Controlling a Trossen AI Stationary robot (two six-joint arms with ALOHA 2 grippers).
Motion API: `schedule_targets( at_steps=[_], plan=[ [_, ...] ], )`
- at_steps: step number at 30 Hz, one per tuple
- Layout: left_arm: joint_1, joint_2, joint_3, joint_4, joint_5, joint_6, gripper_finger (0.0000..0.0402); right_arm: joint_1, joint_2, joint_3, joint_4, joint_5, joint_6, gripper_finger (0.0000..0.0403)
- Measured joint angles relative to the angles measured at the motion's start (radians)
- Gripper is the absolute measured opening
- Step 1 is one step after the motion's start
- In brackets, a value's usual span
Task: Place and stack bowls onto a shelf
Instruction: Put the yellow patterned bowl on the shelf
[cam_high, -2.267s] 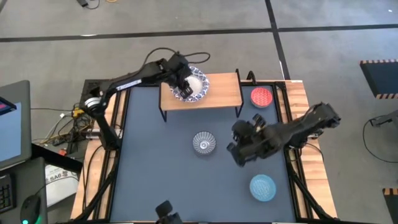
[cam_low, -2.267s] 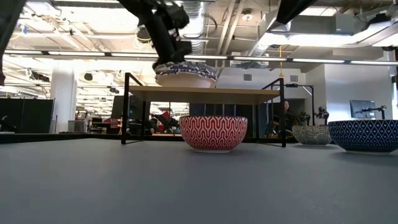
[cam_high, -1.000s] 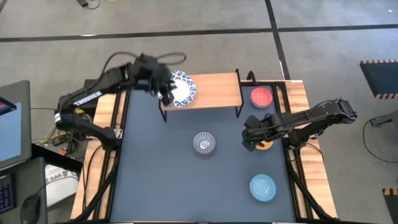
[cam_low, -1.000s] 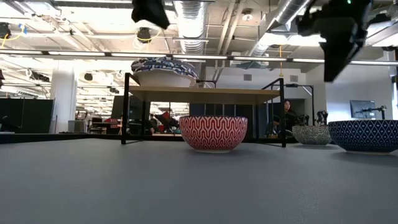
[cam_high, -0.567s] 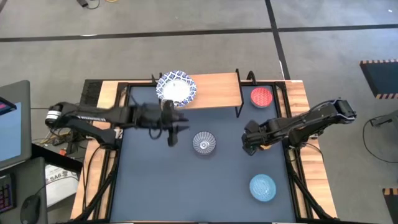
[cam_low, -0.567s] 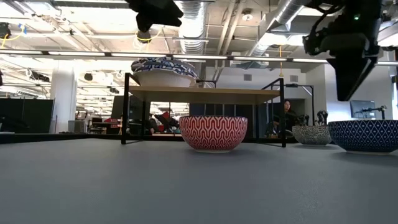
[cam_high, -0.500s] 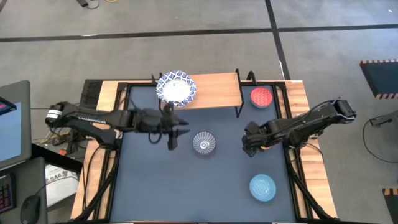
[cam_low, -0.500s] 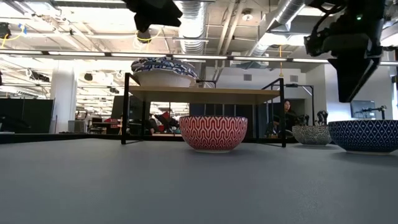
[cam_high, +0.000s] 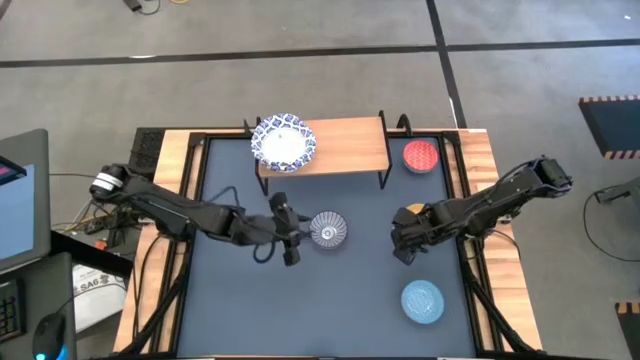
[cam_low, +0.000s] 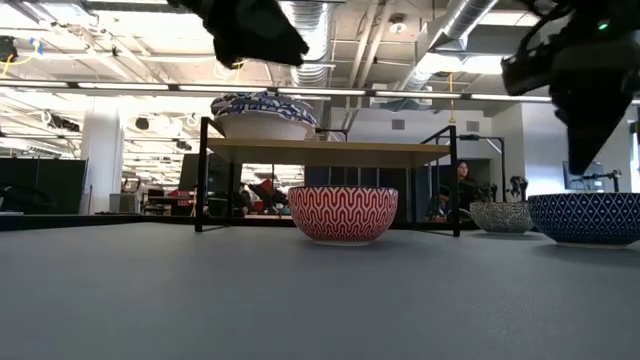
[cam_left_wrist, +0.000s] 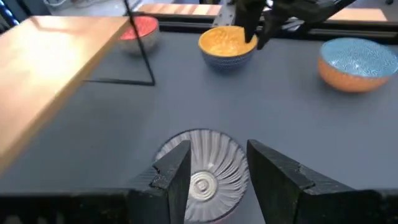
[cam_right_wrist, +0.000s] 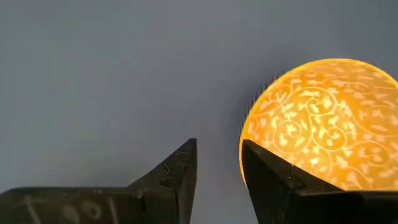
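Observation:
The wood shelf (cam_high: 345, 145) stands at the table's far side, with a white bowl with a blue-patterned rim (cam_high: 284, 142) resting on its left end. My left gripper (cam_high: 291, 237) is open just left of the grey-blue patterned bowl (cam_high: 328, 228); its fingers are well above the table, without touching that bowl. My right gripper (cam_right_wrist: 217, 163) is open above the near rim of the yellow-orange bowl (cam_right_wrist: 323, 124), which the arm mostly hides from above. The red bowl (cam_high: 421, 156) and the light blue bowl (cam_high: 422, 300) sit on the table.
The red bowl stands right of the shelf's right legs (cam_high: 383, 180). The light blue bowl lies near the table's near right corner. Bare dark-blue tabletop (cam_high: 250, 300) stretches across the near left. Wooden side rails (cam_high: 485, 290) and cables border the table.
My left gripper has come away from the white bowl on the shelf's left end, swung toward the near edge, and now stands beside the grey-blue bowl. The white bowl has stayed on the shelf. My right gripper has come well down toward the yellow-orange bowl.

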Motion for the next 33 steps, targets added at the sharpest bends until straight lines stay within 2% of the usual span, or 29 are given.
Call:
schedule_targets(
  at_steps=[5, 16, 21, 24, 27, 29, 33],
  plan=[
    [-0.046, 0.094, 0.001, 0.139, -0.019, 0.001, 0.0142, 0.025, 0.001, -0.01, -0.022, 0.025, 0.025, 0.015],
    [-0.092, 0.093, -0.002, 0.156, -0.139, 0.089, 0.0142, 0.072, 0.001, -0.053, 0.016, 0.025, 0.06, 0.018],
    [-0.071, 0.093, -0.084, 0.211, -0.141, 0.074, 0.0142, 0.059, 0.001, -0.111, 0.047, 0.024, 0.082, 0.0215],
    [-0.056, 0.093, -0.123, 0.252, -0.14, 0.064, 0.0142, 0.046, 0.001, -0.138, 0.045, 0.025, 0.09, 0.022],
    [-0.04, 0.093, -0.132, 0.233, -0.12, 0.055, 0.0142, 0.034, 0.001, -0.158, 0.051, 0.026, 0.11, 0.0204],
    [-0.031, 0.093, -0.132, 0.237, -0.092, 0.056, 0.0142, 0.027, 0.001, -0.17, 0.058, 0.026, 0.101, 0.0179],
    [-0.016, 0.093, -0.132, 0.241, -0.061, 0.072, 0.0142, 0.016, 0.001, -0.174, 0.068, 0.028, 0.058, 0.0092]
  ],
)
